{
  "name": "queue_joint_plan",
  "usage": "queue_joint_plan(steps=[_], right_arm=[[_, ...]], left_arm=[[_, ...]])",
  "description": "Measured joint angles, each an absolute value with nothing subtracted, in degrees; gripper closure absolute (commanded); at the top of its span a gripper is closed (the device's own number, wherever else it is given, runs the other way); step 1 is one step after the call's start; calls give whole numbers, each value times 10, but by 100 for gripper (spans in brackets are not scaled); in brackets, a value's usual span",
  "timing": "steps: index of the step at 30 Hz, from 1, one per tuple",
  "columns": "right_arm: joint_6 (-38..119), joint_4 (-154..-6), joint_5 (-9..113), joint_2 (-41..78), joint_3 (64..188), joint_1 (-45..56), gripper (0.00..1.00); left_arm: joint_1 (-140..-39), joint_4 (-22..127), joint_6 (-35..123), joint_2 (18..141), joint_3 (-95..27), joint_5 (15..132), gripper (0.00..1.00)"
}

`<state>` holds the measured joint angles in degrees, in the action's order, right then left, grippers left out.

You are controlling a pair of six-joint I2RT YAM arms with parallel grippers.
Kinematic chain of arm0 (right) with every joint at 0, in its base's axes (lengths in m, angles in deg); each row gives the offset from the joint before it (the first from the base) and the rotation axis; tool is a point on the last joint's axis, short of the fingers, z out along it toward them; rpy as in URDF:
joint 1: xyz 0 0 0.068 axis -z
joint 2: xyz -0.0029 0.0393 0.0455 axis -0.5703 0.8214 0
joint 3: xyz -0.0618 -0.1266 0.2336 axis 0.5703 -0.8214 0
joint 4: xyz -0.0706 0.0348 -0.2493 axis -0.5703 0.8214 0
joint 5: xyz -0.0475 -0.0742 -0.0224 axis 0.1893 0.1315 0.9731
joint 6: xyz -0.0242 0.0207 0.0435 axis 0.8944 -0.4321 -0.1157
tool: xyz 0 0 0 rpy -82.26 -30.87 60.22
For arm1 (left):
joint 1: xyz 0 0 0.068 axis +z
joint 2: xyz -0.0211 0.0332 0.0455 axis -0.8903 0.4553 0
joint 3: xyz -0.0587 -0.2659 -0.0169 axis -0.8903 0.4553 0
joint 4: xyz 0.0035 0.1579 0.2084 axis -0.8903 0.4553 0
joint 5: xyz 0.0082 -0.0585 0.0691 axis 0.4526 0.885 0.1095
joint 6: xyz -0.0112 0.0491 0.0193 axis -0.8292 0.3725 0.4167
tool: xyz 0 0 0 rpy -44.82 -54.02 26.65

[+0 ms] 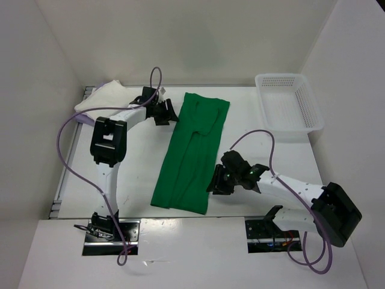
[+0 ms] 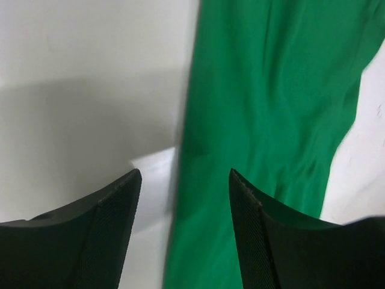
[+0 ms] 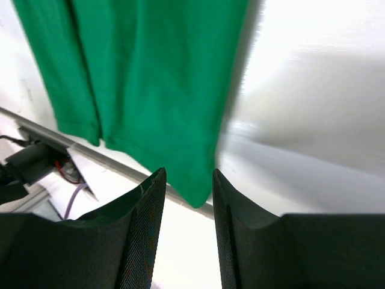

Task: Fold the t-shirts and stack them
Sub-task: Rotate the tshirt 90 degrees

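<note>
**Item 1, green t-shirt**: centre of the top view, lying flat on the table as a long narrow strip with its sides folded in. Judged partly folded; the crosswise folds and stacking are left to do.

**Item 2, white t-shirt**: upper left of the top view, a bundled heap at the table's far corner. Whether it is folded cannot be told.

**Item 3, lavender t-shirt:** upper left of the top view, under the white t-shirt with only its edge showing.

**Item 4, basket**: upper right of the top view; nothing shows inside it.

**Item 5, left gripper**: beside the strip's upper left edge, jaws apart, nothing between them.

**Item 6, right gripper**: beside the strip's lower right corner, jaws parted by a narrow gap, nothing held.
</note>
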<state>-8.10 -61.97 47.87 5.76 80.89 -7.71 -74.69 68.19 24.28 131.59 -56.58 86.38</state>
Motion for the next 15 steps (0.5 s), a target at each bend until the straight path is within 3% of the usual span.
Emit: queue_joint_plan(steps=[4,7,11,12,15], right_arm=[[-81,-620,470,45,809,-69,57],[-83,-619,470,39,809,-68,56],[-86,-619,469,33,809,-62,56],[-88,-619,469,32,809,-60,56],[-92,-619,469,27,809,-56,56]], left_arm=[[-751,689,251,1391,-684,861,36],[-759,692,257,1441,-758,866,48],[-772,697,256,1504,-847,881,69],[-775,701,255,1521,-875,884,83],[-779,706,242,1559,-930,890,96]])
